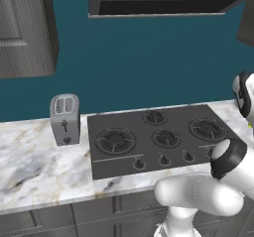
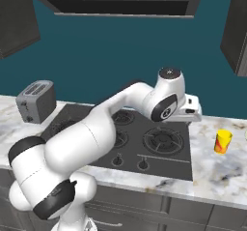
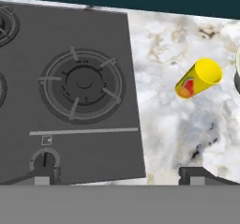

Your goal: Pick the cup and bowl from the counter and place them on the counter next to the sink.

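A white arm reaches over the black stovetop. Its gripper hangs with fingers wide apart, holding nothing, above the stovetop's right edge. The yellow cup stands on bare marble counter just right of the stovetop. The bowl's rim shows beside the cup. No readable writing.

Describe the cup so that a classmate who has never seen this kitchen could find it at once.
Start at the black stovetop set into the marble counter. On the counter just to the stovetop's right, as the right base view shows it, stands the cup. It is small and bright yellow with a red patch on its side, the one vivid thing among grey, black and white.
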Tool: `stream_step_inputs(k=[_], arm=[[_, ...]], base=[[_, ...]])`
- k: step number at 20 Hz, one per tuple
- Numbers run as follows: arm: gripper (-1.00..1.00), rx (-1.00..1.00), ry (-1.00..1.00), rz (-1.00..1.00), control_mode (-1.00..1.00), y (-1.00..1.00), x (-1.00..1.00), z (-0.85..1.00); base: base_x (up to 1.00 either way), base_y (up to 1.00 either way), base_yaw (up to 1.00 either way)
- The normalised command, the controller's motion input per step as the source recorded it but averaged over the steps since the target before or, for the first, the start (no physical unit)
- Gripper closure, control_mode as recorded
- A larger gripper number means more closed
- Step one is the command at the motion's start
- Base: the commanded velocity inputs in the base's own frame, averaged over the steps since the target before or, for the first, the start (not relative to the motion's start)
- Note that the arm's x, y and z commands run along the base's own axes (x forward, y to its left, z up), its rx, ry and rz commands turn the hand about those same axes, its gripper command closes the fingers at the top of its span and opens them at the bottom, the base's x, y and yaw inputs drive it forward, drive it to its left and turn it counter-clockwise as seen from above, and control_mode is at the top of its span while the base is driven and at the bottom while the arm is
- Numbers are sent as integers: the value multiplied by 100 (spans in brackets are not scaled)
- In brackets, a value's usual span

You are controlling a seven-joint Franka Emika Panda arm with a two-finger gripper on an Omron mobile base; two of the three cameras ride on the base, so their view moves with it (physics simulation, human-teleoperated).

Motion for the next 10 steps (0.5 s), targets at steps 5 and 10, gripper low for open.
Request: stream_step_inputs(k=[5,10], arm=[[-100,0,0,-30,-100,-17,4,-4],[-100,0,3,-12,-100,-36,21,-5]], base=[[0,0,0],[0,0,0]])
